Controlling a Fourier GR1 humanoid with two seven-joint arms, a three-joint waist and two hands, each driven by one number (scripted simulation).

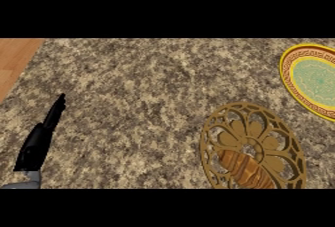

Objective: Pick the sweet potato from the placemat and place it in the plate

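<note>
1. The potato [243, 170] lies on the mat [252, 146] at the lower right, over its near half, its near end cut off by the view's lower edge; nothing touches it.
2. The left hand [39, 142] shows at the lower left, fingers straight and together, pointing away, holding nothing; it is well apart from the mat.
3. The plate [291, 66] sits at the far right, beyond the mat, partly out of view.
4. The right hand does not show.
</note>
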